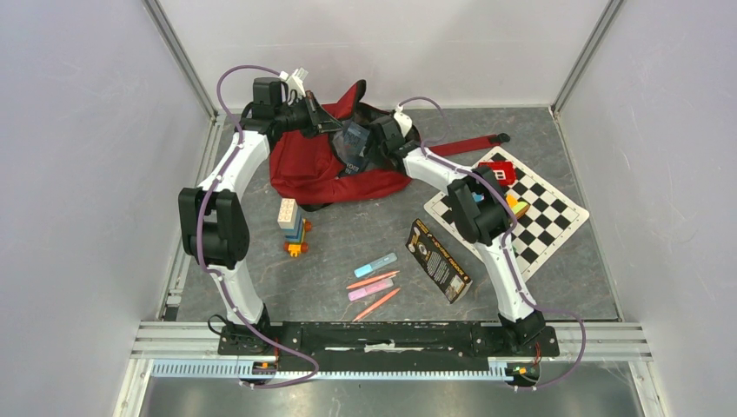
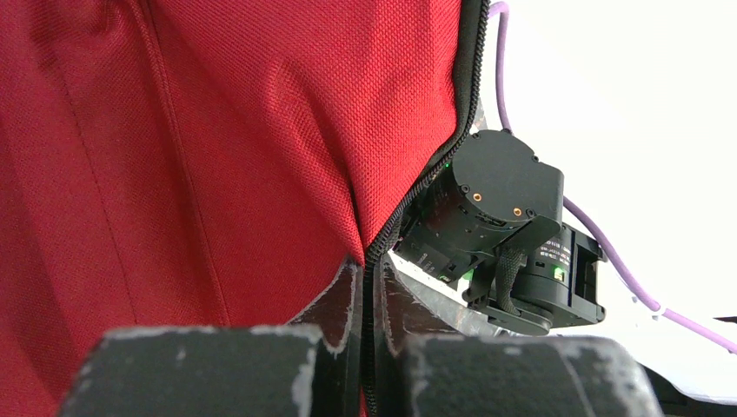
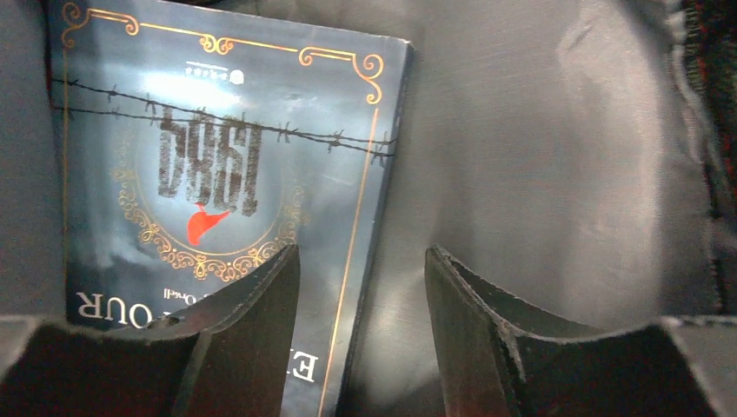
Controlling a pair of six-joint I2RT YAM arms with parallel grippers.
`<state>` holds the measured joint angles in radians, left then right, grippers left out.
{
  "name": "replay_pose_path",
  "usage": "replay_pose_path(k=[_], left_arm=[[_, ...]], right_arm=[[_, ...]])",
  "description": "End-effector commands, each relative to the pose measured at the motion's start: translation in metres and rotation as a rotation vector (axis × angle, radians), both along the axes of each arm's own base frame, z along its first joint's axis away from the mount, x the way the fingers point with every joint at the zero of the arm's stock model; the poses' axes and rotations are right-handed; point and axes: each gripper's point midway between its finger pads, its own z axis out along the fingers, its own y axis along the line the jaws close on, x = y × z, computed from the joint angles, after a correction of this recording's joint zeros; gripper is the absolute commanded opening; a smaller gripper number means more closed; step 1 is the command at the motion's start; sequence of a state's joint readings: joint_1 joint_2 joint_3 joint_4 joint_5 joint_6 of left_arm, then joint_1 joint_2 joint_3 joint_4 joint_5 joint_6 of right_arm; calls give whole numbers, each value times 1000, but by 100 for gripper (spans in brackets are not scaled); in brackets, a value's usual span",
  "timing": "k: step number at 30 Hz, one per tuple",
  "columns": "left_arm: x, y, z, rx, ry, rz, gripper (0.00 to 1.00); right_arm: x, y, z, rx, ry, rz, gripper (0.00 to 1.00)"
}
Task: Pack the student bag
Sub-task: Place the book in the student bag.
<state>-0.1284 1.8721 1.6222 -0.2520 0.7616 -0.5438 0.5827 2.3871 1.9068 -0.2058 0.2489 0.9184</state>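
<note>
I see L gripper [image 2: 369,291] clamped on student bag [image 2: 217,130] zip edge; R gripper [image 3: 361,261] spread wide inside, beside book [image 3: 217,156] titled "1984".

the book [image 3: 226,174] cover reads "1984", upside down, with "our" along its lower left edge.

The whole grey table [image 1: 365,228] is looked down on from high behind its near edge in the top view. The dark red fabric backpack [image 1: 313,169], shared by all three views, is faced very closely from outside by the left wrist view and from inside by the right.
</note>
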Motion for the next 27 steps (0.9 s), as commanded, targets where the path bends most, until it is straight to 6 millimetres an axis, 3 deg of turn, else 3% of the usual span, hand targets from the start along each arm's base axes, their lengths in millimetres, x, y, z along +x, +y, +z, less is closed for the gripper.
replay_pose_path(k=[1,7,11,21,23,27], left_arm=[[-2,-1,40,-19,-112,-22,2],[-4,-1,39,-15,-113,-17,2],[-5,0,38,-18,-111,-10,2],[-4,-2,33,-32,-101,-8,2],[-5,-1,32,-26,-100,-6,2],[-7,3,32,-5,-105,9,2]], right_arm=[[8,28,19,107,-53,76,58],[23,91,51,395,-188,244,52],[28,113,79,470,-294,317,50],[21,126,102,490,-388,397,54],[22,117,102,435,-395,386,60],[22,86,122,275,-450,341,69]])
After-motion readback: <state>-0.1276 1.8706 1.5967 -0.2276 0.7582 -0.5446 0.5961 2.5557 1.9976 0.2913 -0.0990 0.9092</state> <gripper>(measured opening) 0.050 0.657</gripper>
